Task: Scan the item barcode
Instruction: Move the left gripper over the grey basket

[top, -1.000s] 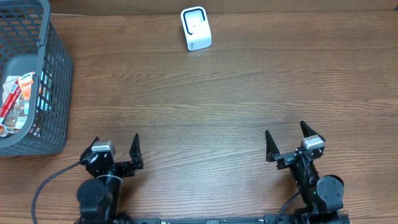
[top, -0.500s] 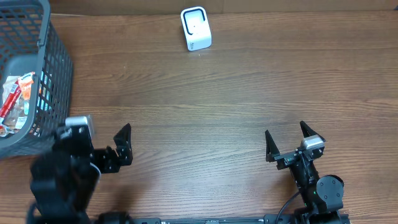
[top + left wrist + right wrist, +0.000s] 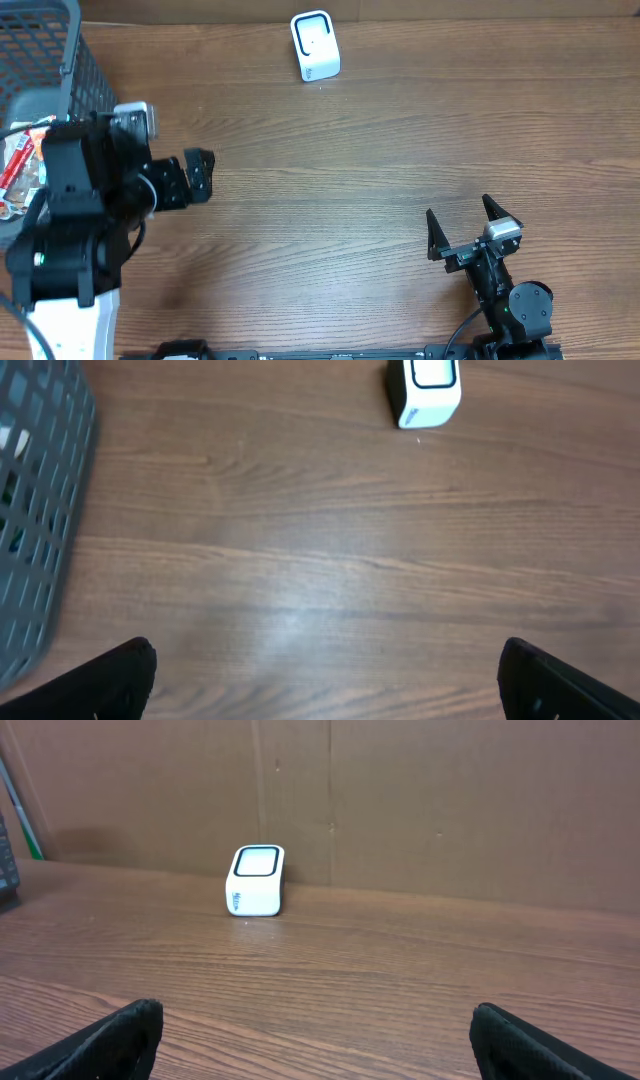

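Left gripper [image 3: 197, 175] released, empty | step: approach basket [image 3: 95, 70] at 9 o'clock | next: dip in, grasp packet [image 3: 15, 160]

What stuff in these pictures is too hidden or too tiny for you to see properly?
- Overhead: the left arm covers part of the basket and the snack packets in it; the left edge cuts both off.
- Overhead: any barcode on the packets is too small to find.
- Left wrist: the basket is cut by the left edge, and its mesh hides what lies inside.
- Scanner: printing on it is too small to read in every view.
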`<state>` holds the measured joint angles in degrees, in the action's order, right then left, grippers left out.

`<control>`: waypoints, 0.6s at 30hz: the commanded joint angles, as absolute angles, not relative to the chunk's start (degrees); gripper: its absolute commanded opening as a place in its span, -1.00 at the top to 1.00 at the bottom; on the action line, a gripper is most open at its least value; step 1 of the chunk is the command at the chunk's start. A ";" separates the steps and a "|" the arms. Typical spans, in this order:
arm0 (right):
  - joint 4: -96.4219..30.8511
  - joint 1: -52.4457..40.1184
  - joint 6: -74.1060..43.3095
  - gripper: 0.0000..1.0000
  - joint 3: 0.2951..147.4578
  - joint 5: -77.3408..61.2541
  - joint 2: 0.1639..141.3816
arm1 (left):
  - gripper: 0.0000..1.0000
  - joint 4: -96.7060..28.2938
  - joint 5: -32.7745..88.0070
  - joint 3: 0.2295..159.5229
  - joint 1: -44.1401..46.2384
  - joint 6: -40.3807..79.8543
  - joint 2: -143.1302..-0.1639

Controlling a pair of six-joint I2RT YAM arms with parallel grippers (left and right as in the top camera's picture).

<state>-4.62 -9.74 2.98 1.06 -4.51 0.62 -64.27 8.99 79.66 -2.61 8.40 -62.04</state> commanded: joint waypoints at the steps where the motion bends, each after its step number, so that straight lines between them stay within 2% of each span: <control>1: -4.43 -9.56 2.61 -1.00 0.45 -4.62 0.16 | -0.93 -63.33 8.49 80.73 -2.22 7.05 -66.19; 3: -4.43 -9.56 2.59 -1.00 0.45 -4.62 0.16 | -0.79 -63.11 8.25 80.73 -2.22 6.24 -68.53; 6: -4.43 -9.56 2.61 -1.00 0.45 -4.62 0.16 | -0.75 -61.78 7.42 80.86 -2.26 4.99 -71.37; 10: -4.43 -9.56 2.61 -1.00 0.45 -4.62 0.16 | -0.92 -58.85 6.68 84.97 -3.66 1.69 -73.32; 15: -4.43 -9.56 2.59 -1.00 0.45 -4.60 0.16 | -0.88 -58.26 0.97 101.78 -9.69 0.99 -77.34; 18: -4.43 -9.56 2.59 -1.00 0.45 -4.60 0.16 | -0.94 -58.19 -2.35 110.48 -14.11 -2.79 -80.55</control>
<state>-4.62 -9.74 2.96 1.06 -4.49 0.62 -58.17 3.49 101.97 -10.13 2.02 -78.48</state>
